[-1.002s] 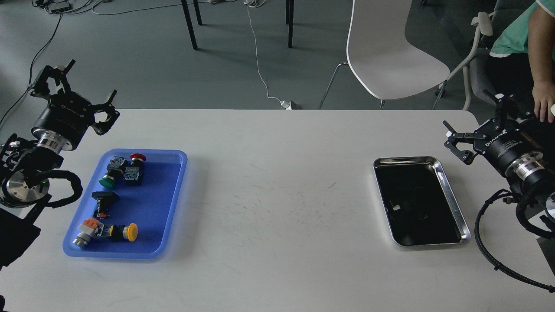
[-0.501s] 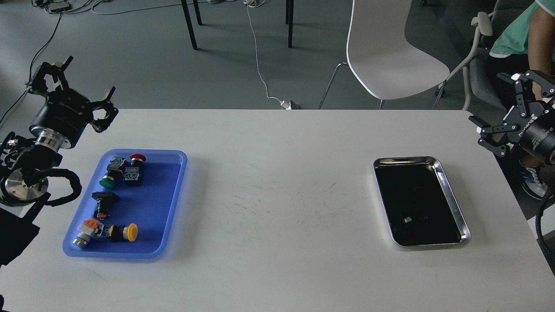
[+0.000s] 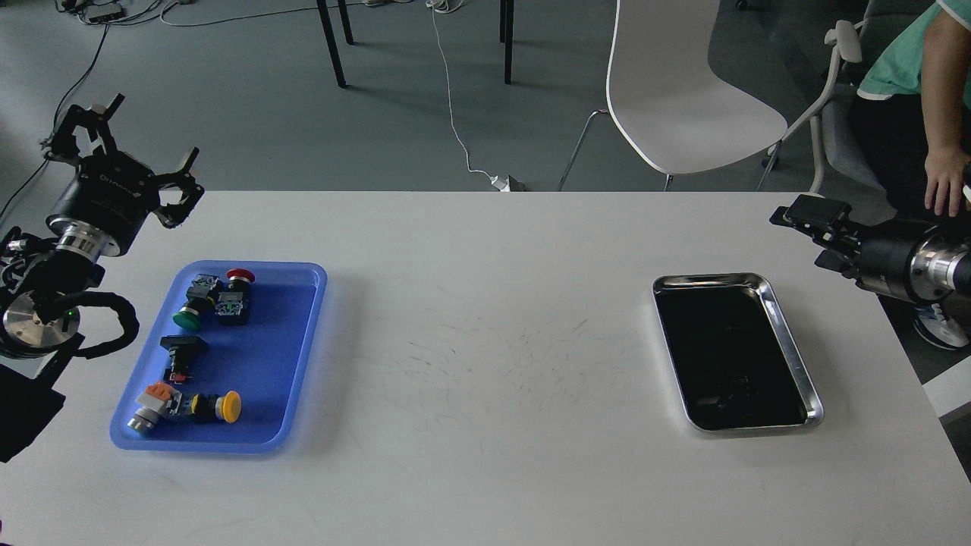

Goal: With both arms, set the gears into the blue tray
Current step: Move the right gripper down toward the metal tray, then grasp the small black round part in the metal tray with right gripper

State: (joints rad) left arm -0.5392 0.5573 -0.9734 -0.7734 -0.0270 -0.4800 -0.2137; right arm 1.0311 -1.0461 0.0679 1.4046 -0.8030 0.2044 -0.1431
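While your left gripper (image 3: 121,148) hung open at upper left, the blue tray (image 3: 303,356) below it held only switches (image 3: 208,297). Your right gripper (image 3: 808,220), side-on at right, gave no clue to its jaws; gears weren't discernible in the steel tray (image 3: 793,356).

On the table (image 3: 485,470), the blue tray (image 3: 303,356) lies at my left and the steel tray (image 3: 789,341) at my right, well apart. In the blue tray: five push-button switches (image 3: 216,296), none touching the rim. Behind the table stands a chair (image 3: 675,83); a seated person (image 3: 918,98) is at far right.
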